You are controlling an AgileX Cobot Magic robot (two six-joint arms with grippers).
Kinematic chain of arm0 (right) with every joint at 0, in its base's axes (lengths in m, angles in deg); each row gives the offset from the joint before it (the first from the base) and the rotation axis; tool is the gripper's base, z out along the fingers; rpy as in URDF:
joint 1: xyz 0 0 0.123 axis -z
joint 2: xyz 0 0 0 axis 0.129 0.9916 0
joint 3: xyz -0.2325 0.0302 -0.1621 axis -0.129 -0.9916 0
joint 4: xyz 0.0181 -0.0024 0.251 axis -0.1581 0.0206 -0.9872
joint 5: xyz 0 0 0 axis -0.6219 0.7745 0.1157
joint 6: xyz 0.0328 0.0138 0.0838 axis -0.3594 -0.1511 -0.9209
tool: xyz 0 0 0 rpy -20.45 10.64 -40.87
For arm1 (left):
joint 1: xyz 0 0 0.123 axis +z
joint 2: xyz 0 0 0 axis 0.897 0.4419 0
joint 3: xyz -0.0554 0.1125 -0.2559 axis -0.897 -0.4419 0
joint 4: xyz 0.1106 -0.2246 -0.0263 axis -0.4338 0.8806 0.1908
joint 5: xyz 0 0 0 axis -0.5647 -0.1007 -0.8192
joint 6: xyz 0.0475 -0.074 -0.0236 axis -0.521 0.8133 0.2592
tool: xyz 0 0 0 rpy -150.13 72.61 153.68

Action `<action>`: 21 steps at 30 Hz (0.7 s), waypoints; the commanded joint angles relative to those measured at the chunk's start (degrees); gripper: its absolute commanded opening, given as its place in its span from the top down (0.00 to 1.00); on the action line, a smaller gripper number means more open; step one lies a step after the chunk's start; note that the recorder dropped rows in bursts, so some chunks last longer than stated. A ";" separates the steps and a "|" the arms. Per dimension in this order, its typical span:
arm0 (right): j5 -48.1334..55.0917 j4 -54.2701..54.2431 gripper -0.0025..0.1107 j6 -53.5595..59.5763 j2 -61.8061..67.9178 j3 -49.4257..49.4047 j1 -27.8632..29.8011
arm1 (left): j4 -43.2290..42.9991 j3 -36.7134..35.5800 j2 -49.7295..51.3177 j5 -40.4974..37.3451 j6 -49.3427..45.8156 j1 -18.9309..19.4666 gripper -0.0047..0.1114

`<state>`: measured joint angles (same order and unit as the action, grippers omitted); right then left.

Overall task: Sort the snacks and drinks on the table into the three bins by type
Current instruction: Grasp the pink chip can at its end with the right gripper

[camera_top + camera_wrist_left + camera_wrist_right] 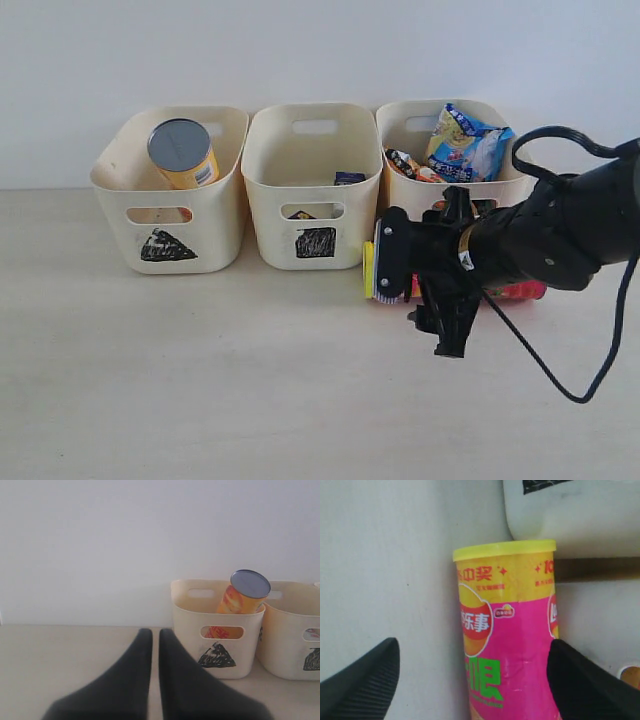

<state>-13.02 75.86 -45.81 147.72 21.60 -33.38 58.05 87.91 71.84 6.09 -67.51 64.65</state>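
Sorting nears its end: we see the right gripper point(472, 647) poised over the pink tube point(507, 605), jaws wide on either side and gripping nothing; the tube lies on its side on the table point(200, 380), just in front of the right-hand bin point(398, 205), lid toward the square bin point(265, 220). We judge the risks plain; a round tube may roll if one finger meets it first; the bin wall so near could catch a finger or be shoved back; the carry to the triangle bin point(215, 235) crosses the whole row, and the orange tube point(185, 155) leaning there may jam a second. The square bin shows a dark carton point(350, 178); the right-hand bin holds a blue packet point(462, 140) and an orange-black packet point(405, 163). The left gripper point(151, 635) sits near-closed, empty.
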 commanded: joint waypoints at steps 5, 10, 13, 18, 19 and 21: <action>-5.16 0.08 0.35 1.94 2.57 0.66 3.53 | 0.68 -0.23 -0.17 0.71 0.12 0.21 0.92; -5.94 0.21 0.35 3.97 4.39 1.45 5.04 | 0.68 -0.23 -0.17 0.71 0.12 0.21 0.92; -5.57 0.63 0.35 4.75 5.42 2.26 5.77 | 0.68 -0.23 -0.17 0.71 0.12 0.21 0.92; -9.68 0.64 0.35 5.00 7.28 2.26 6.47 | 0.68 -0.23 -0.17 0.71 0.12 0.21 0.92; -10.23 0.64 0.35 5.31 7.57 2.26 6.58 | 0.68 -0.23 -0.17 0.71 0.12 0.21 0.92; -10.60 0.64 0.35 6.41 7.99 2.35 6.71 | 0.68 -0.23 -0.17 0.71 0.12 0.21 0.92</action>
<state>-22.60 76.10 -40.63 155.04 23.62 -27.30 58.05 87.91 71.84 6.09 -67.51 64.65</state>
